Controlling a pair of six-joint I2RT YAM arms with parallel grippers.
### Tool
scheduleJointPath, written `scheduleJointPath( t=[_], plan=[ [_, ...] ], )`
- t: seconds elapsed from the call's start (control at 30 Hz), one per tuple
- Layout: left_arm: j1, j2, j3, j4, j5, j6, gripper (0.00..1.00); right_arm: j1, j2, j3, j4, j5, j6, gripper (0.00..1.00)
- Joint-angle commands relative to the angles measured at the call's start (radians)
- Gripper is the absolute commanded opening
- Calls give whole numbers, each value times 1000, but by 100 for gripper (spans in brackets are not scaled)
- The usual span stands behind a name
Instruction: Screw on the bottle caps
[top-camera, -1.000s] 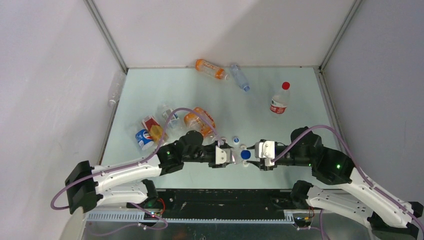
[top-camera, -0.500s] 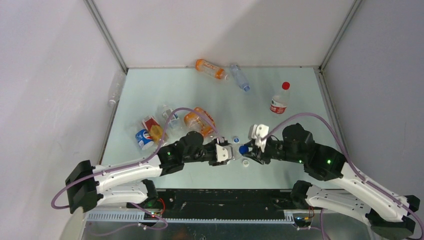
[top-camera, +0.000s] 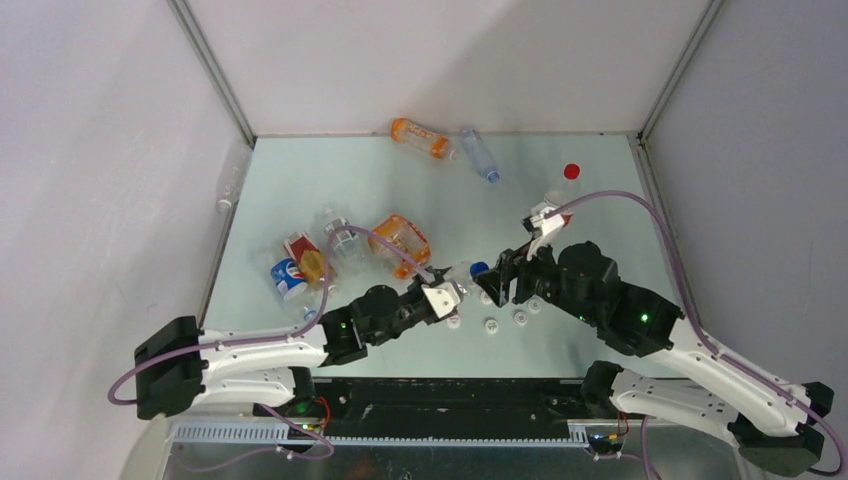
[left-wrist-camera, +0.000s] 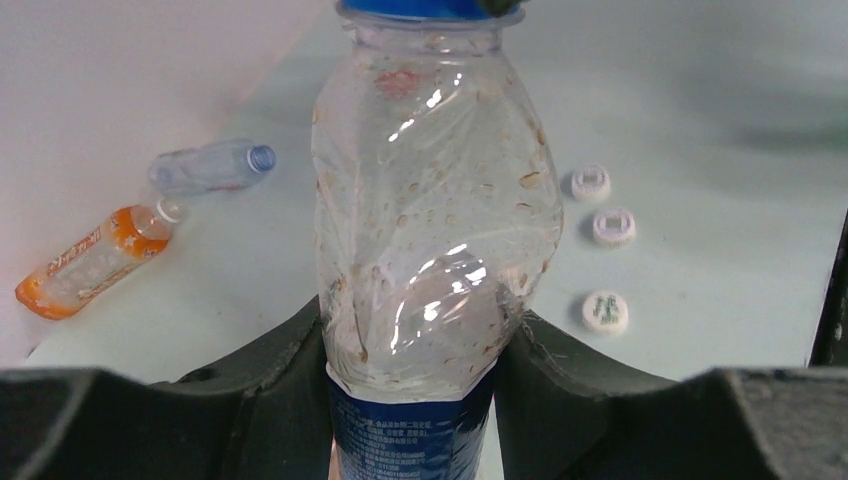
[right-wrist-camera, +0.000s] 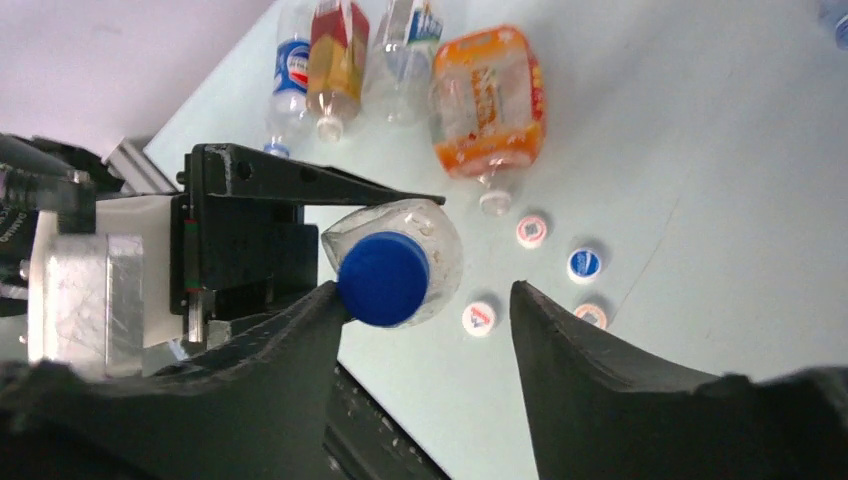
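Left wrist: left pincer (left-wrist-camera: 410, 345) clamps a bottle (left-wrist-camera: 430, 200) (blue cap (right-wrist-camera: 383, 278) on); right pincer (right-wrist-camera: 428, 296) gapes.

The pale green table (top-camera: 300, 190) carries a cluster of 4 bottles (top-camera: 303, 250) lying at its left, an orange bottle (top-camera: 420, 137) and a clear bottle (top-camera: 480, 154) by the far edge, and loose white caps (top-camera: 491, 327) near the front.

Crinkled clear plastic bottle (left-wrist-camera: 430, 200); glossy blue cap (right-wrist-camera: 383, 278)
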Motion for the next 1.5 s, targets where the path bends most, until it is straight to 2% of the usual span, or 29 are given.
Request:
scheduleJointPath(
  t=[0.0,0.03,0.1,0.17,0.27,0.5,0.63,0.83,0.9,0.97,1.0,1.07,1.1,1.27,1.37,1.47],
  plan=[
    [-3,-14,-9,192,-82,-135,31,-16,-68,-21,142,76,-81,70],
    [-3,-8,-7,205,-76,-147,31,-19,-79,-40,163,25,-143,79],
    [-3,6,4,208,-68,-179,31,-24,-116,-86,245,-47,-219,88],
    [-3,20,14,208,-55,-201,31,-27,-143,-125,330,-52,-242,91],
    [-3,37,22,225,-39,-228,31,-33,-138,-138,389,-37,-248,90],
    [-3,75,56,245,-4,-244,32,-37,-86,-139,439,-41,-211,81],
    [-3,69,64,244,2,-247,32,-39,-60,-139,414,0,-183,77],
    [-3,77,72,257,19,-255,32,-40,-21,-147,401,-20,-146,69],
    [-3,79,75,259,22,-262,32,-41,-15,-158,420,-29,-142,63],
    [-3,76,76,257,20,-268,34,-45,-13,-161,431,-37,-145,47],
    [-3,73,73,257,14,-272,38,-48,-12,-161,432,-40,-147,25],
    [-2,65,68,254,-5,-288,46,-59,-12,-162,421,-42,-154,2],
    [-1,59,66,249,-23,-300,50,-67,-12,-162,416,-36,-159,0],
    [14,14,59,177,-105,-358,87,-142,-28,-151,351,-29,-173,0],
    [52,-37,91,7,-130,-434,98,-221,-38,-132,315,14,-206,0],
    [118,-106,96,-105,-146,-540,100,-295,-41,-110,277,76,-247,0]
  ],
)
